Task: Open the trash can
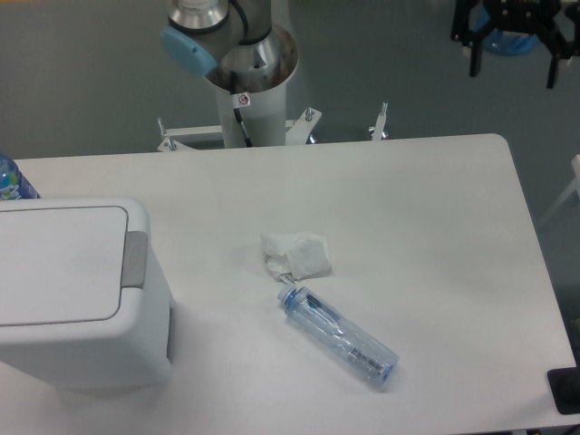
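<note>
The trash can (77, 294) is a large boxy white bin at the left of the table. Its flat lid (56, 263) lies shut, with the grey push tab (136, 259) on its right edge. The arm's base and lower joint (231, 41) show at the top, behind the table's far edge. The gripper is partly in view at the top right corner, open.
A crumpled white tissue (295, 255) lies mid-table. A clear plastic bottle with a blue cap (338, 336) lies on its side just in front of it. Part of another bottle (13, 180) shows behind the bin. A dark object (565, 391) sits at the right edge.
</note>
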